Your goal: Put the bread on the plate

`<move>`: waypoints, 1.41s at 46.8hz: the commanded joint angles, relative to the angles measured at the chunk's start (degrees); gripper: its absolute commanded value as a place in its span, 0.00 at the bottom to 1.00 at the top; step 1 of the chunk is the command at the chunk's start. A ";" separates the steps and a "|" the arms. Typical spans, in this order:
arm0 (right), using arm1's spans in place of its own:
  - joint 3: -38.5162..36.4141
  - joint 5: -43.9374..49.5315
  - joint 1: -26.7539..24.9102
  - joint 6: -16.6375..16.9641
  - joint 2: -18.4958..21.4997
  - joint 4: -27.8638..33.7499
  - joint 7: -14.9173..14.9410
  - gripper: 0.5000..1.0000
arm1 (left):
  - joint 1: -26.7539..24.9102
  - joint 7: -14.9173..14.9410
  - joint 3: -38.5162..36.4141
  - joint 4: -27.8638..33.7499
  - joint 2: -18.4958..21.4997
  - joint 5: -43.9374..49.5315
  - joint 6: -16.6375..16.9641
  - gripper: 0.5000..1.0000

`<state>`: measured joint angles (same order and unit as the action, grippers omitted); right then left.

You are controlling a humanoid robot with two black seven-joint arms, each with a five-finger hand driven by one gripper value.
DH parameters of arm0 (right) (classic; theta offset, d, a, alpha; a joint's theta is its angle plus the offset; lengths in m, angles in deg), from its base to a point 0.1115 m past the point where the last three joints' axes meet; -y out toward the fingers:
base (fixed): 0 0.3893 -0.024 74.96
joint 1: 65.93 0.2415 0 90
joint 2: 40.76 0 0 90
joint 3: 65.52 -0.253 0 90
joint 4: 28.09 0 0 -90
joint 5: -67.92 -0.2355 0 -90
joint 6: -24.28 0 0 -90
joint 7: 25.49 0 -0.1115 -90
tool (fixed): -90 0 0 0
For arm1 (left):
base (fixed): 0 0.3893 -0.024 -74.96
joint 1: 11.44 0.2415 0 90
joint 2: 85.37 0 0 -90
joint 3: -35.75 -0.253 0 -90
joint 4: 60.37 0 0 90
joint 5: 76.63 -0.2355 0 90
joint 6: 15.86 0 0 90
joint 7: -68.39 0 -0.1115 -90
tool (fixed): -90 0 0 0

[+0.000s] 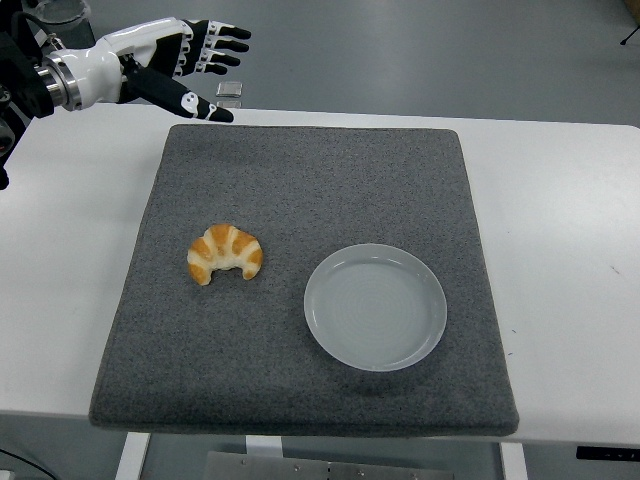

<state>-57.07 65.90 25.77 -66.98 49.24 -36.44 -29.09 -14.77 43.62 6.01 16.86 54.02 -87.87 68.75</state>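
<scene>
A golden croissant point(225, 253) lies on the grey mat point(300, 180), left of centre. A pale grey round plate point(375, 307) sits on the mat to its right, a short gap away, with nothing on it. My left hand point(205, 62) is black and white, fingers spread open and holding nothing. It hovers over the mat's far left corner, well beyond the croissant. The right arm does not show.
The mat covers most of the white table point(560, 220). A small clear object point(230, 94) lies at the table's far edge, just behind the hand. Grey floor lies beyond the table.
</scene>
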 commanded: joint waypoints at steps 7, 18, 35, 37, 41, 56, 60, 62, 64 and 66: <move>-0.01 0.00 0.05 -0.14 0.00 0.00 0.00 0.86 | -0.01 0.94 -3.66 1.79 0.10 -9.76 -0.32 0.95; -0.01 0.00 0.06 -0.14 0.00 0.00 0.00 0.86 | 0.61 1.03 -4.72 3.63 0.10 -16.79 -0.15 0.95; -0.01 -0.09 0.06 -0.14 0.00 0.09 0.00 0.86 | 3.42 0.86 -5.51 3.99 -0.08 -28.05 2.13 0.95; -0.01 -0.09 0.06 -0.14 0.00 0.00 0.00 0.86 | 4.21 0.86 -5.25 3.99 -0.17 -28.05 3.27 0.95; -0.01 -0.09 0.06 -0.14 0.00 0.00 0.00 0.86 | 5.53 0.68 -4.81 4.07 -0.43 -28.40 5.38 0.95; -0.01 -0.09 -0.03 -0.14 0.00 0.09 0.00 0.86 | 13.88 0.33 -0.41 3.20 -2.98 -32.97 11.54 0.89; -0.01 -0.09 0.06 -0.14 0.00 0.09 0.00 0.86 | 15.63 0.24 0.64 2.32 -3.07 -34.38 12.51 0.88; -0.01 -0.09 0.06 -0.14 0.00 0.09 0.00 0.86 | 16.34 0.24 1.17 1.97 -3.07 -34.47 12.51 0.88; -0.01 -0.09 0.06 -0.14 0.00 0.09 0.00 0.86 | 16.87 0.24 1.70 1.61 -3.07 -34.64 12.51 0.87; -0.10 -0.09 0.06 -0.14 0.00 0.09 0.00 0.86 | 17.39 0.07 2.05 1.09 -3.15 -34.73 12.51 0.87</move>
<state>-57.11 65.81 25.83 -67.13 49.24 -36.35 -29.09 1.86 43.89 7.48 18.60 50.95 -122.43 81.26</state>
